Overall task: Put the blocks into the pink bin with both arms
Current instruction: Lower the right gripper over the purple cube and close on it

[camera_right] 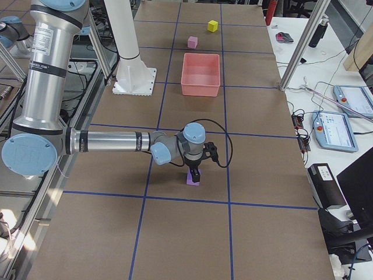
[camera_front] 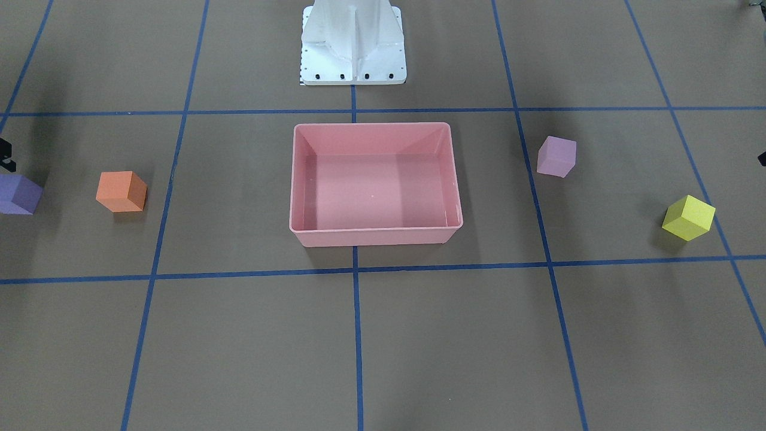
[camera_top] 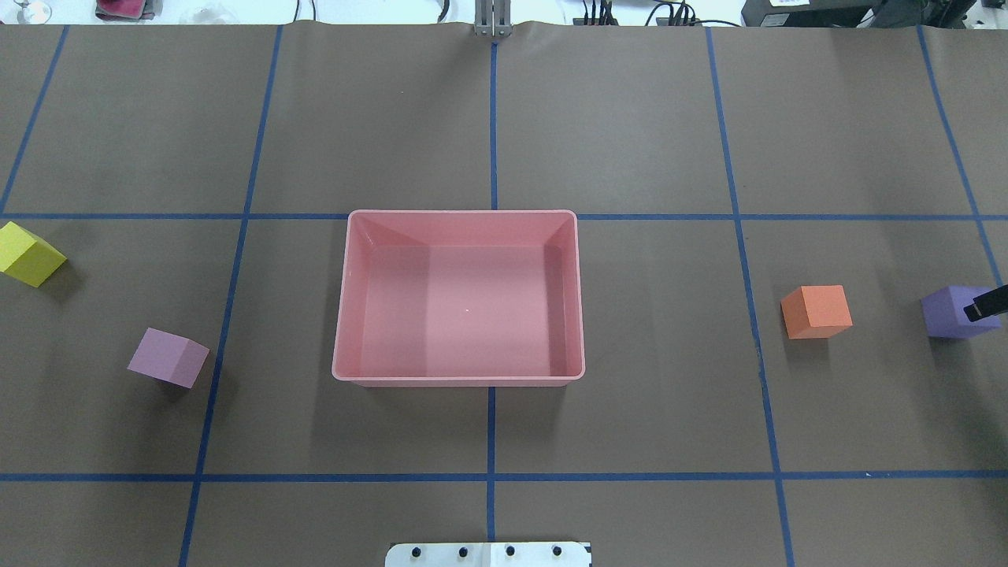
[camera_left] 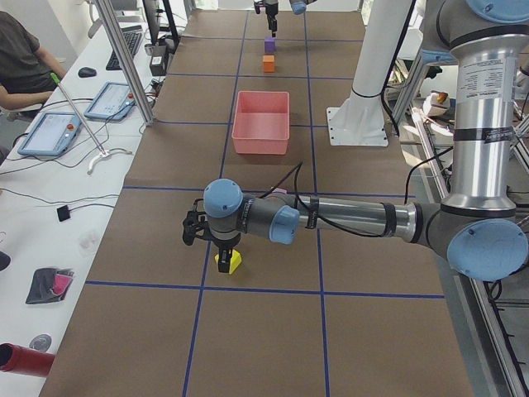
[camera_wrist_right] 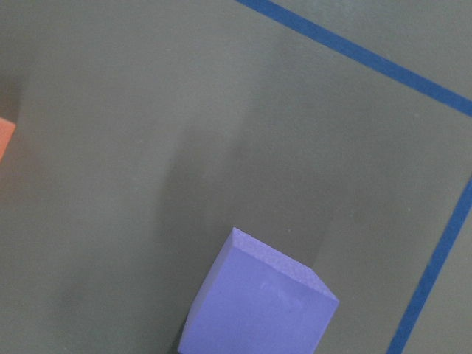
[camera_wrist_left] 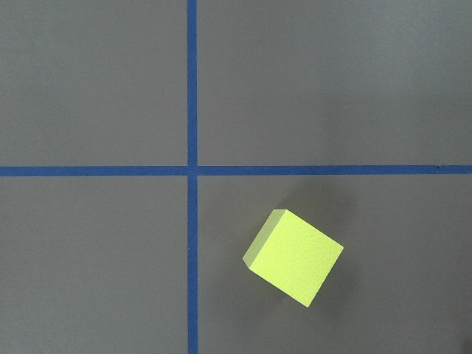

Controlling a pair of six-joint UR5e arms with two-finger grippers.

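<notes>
**Two grasps to line up, bin empty**

The bin (camera_top: 457,380) sits mid-table with nothing in it, and all four blocks lie on the table (camera_top: 630,118). The yellow block (camera_wrist_left: 295,256) and lilac block (camera_top: 168,357) are on the robot's left. The orange block (camera_top: 817,311) and purple block (camera_wrist_right: 258,302) are on its right, each well apart from the bin.

The left gripper (camera_left: 223,255) hangs over the yellow block. The right gripper (camera_right: 193,172) is low over the purple block, at its outer side. Neither wrist view shows fingers, but both grippers are spread wide, and neither touches its block.

The step in hand looks like the approach to the first pair of picks. To do it well:

- Centre first. The yellow block sits low and right of middle in the left wrist view, and the purple one sits at the bottom edge of the right wrist view.
- Turn each wrist to match its block. Only the yellow block lies skewed to the tape lines (camera_wrist_left: 192,88), and fingers meeting corners would probably twist either block away.
- Come down with the fingers wide, one on each flat side.
- The blocks look soft, so a light squeeze should hold them.
- Lift clear of the bin's rim before carrying inward, and stagger the arms over the bin.
</notes>
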